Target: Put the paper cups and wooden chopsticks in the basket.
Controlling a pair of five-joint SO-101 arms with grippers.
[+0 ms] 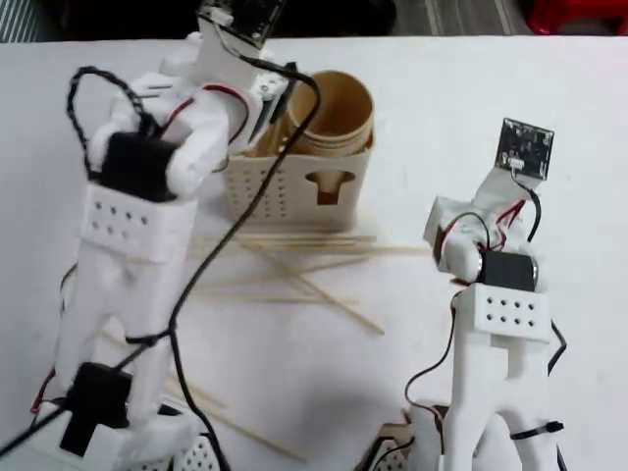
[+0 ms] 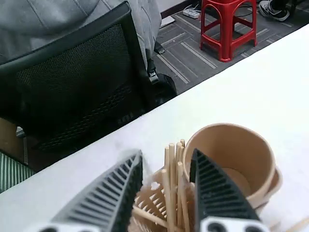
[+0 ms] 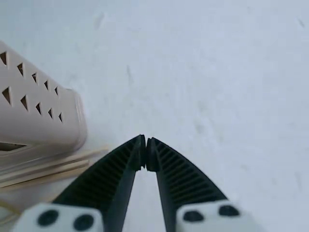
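around: black chair, red stool beyond left gripper; black cable crosses loose chopsticks | left gripper: jaws half apart, upright chopstick bundle between them, standing in basket; contact unclear | right gripper: pinched closed, empty, basket corner and loose chopsticks just beside | paper cups: tan, nested, in basket beside left gripper

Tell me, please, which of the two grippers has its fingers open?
The left gripper, above the basket: its fingers stand apart. On the right gripper the fingertips touch, over the table.
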